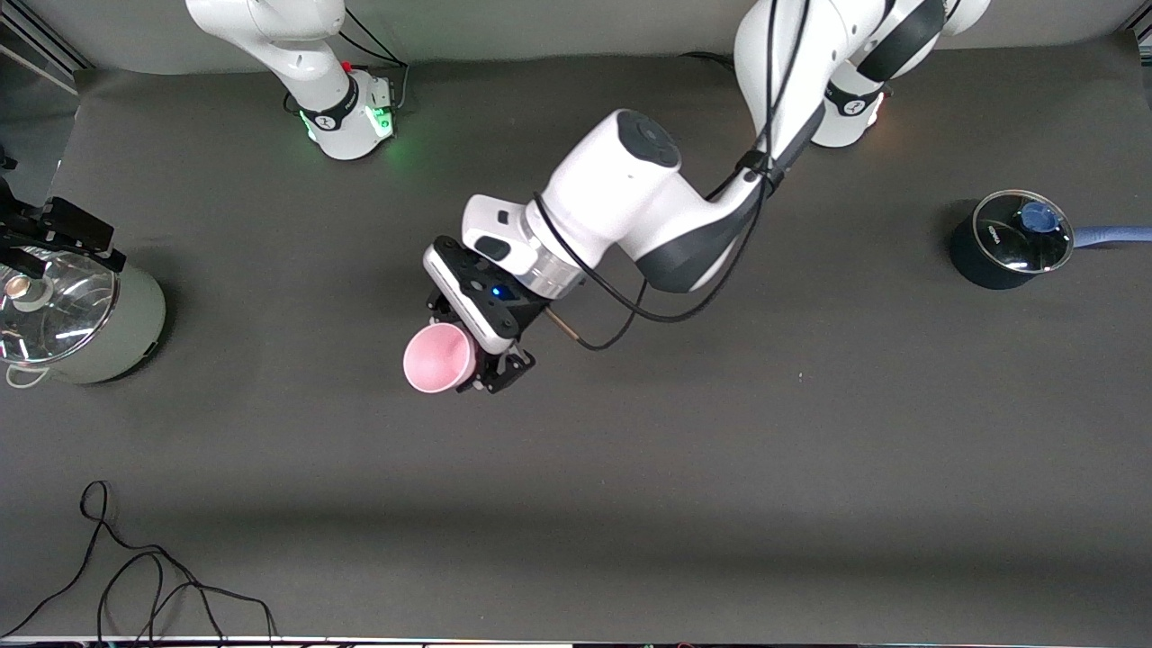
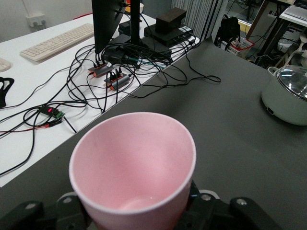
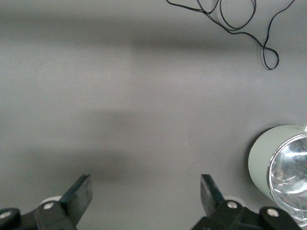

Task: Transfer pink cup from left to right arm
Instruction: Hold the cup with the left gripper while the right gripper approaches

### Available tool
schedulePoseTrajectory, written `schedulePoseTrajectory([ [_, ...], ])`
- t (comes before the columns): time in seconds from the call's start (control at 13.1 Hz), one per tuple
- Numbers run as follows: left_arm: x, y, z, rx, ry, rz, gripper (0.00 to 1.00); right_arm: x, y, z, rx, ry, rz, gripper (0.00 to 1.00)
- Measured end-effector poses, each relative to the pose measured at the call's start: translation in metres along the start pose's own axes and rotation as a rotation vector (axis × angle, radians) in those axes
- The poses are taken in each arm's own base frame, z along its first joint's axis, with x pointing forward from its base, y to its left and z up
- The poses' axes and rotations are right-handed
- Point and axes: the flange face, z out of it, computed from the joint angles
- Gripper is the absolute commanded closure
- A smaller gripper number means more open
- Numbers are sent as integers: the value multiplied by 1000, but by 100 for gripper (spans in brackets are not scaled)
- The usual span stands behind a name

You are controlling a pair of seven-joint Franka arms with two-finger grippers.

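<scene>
The pink cup point(image 1: 436, 358) is a small pale pink tapered cup. My left gripper point(image 1: 472, 346) is shut on it and holds it tilted in the air over the middle of the table, mouth open and empty. In the left wrist view the cup point(image 2: 134, 158) fills the foreground between the black fingers point(image 2: 240, 211). My right gripper point(image 1: 56, 236) hangs over the right arm's end of the table, high up and off to the side of the grey-green pot. In the right wrist view it point(image 3: 144, 184) is open and empty over bare table.
A grey-green pot with a glass lid point(image 1: 81, 315) stands at the right arm's end, also in the right wrist view point(image 3: 283, 163). A dark blue pot with a lid point(image 1: 1008, 243) stands at the left arm's end. A loose black cable point(image 1: 135, 576) lies near the front edge.
</scene>
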Motion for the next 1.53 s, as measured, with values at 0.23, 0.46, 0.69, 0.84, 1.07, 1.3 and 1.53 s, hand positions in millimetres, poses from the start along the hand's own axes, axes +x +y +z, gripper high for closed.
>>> schedulePoseTrajectory([
  [0.23, -3, 45, 8, 55, -22, 10, 100, 1, -18, 1, 14, 0, -31, 0],
  [0.46, -5, 67, 10, 71, -27, 8, 100, 4, -28, 3, 45, 1, -41, 0],
  [0.69, -6, 63, 11, 82, -34, 4, 100, 22, -32, 4, 95, 21, -42, 0],
  [0.84, -6, 61, 11, 85, -37, 2, 100, 42, -50, 9, 118, 29, -69, 0],
  [1.07, -6, 61, 11, 85, -39, 1, 100, 63, -85, 25, 128, 17, -111, 0],
  [1.3, -6, 61, 11, 86, -40, 0, 100, 77, -127, 35, 140, 27, -129, 0],
  [1.53, -6, 61, 11, 86, -41, 0, 100, 82, -166, 37, 152, 44, -86, 0],
])
